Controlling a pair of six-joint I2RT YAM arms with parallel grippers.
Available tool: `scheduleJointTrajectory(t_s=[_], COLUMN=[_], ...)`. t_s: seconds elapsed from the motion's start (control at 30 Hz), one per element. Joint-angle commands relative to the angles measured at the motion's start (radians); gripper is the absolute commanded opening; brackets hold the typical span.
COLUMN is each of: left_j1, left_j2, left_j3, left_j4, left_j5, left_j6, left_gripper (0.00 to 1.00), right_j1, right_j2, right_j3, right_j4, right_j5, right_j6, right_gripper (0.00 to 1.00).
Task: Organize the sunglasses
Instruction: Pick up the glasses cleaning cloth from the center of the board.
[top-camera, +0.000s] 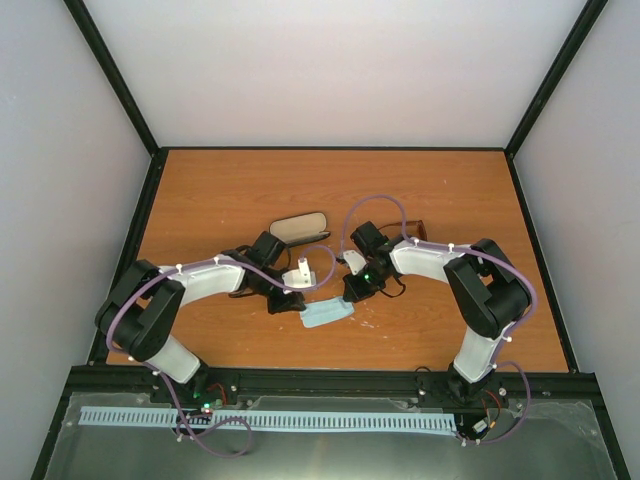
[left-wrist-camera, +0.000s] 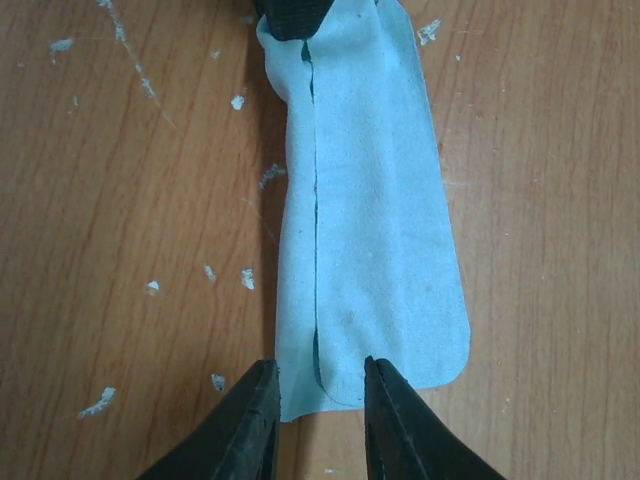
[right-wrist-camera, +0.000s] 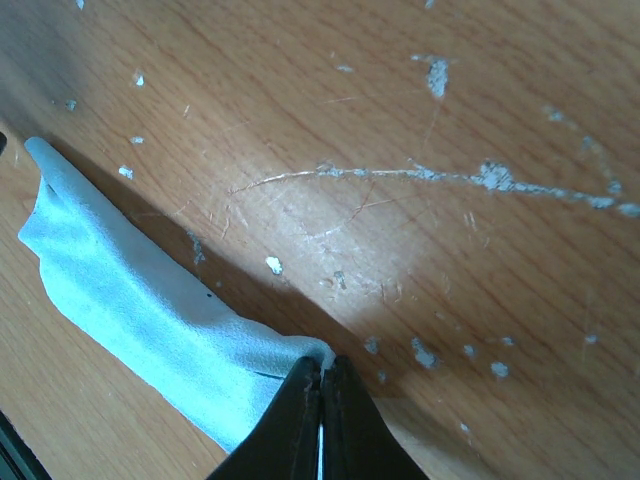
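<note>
On the wooden table (top-camera: 250, 190) I'm folding the cloth (left-wrist-camera: 370, 230), I judge. The right gripper (right-wrist-camera: 322, 390) pinches its right end; the left gripper (left-wrist-camera: 318, 368) stands parted, empty. Next, the left closes on the cloth.

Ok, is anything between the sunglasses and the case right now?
Yes. The right arm's wrist and its cable loop sit between the case and the brown bit peeking out behind that arm, likely the sunglasses. The right tool is also busy, shut on the cloth.
</note>
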Motion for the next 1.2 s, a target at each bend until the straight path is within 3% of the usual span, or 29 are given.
scheduleJointTrajectory(t_s=[0.0,0.5,0.73,1.17], left_j1=[0.009,0.031,0.031,0.039], left_j2=[0.019,0.09,0.116,0.033], left_j3=[0.004,0.008,0.019,0.043], left_j4=[0.023,0.024,0.009,-0.03], left_j5=[0.009,0.032,0.068,0.031], left_j6=[-0.009,-0.004,-0.006,0.022], left_gripper=[0.25,0.17,0.01,0.01], right_j1=[-0.003,-0.003,-0.003,-0.003], right_j2=[0.015,0.012,0.012,-0.047], right_j3=[-0.034,-0.047,-0.047,-0.041], right_j4=[-0.027,-0.024,-0.021,-0.007], right_j5=[0.048,0.048,0.051,0.105], right_j6=[0.0,0.005,0.008,0.04], right_gripper=[0.03,0.03,0.03,0.03])
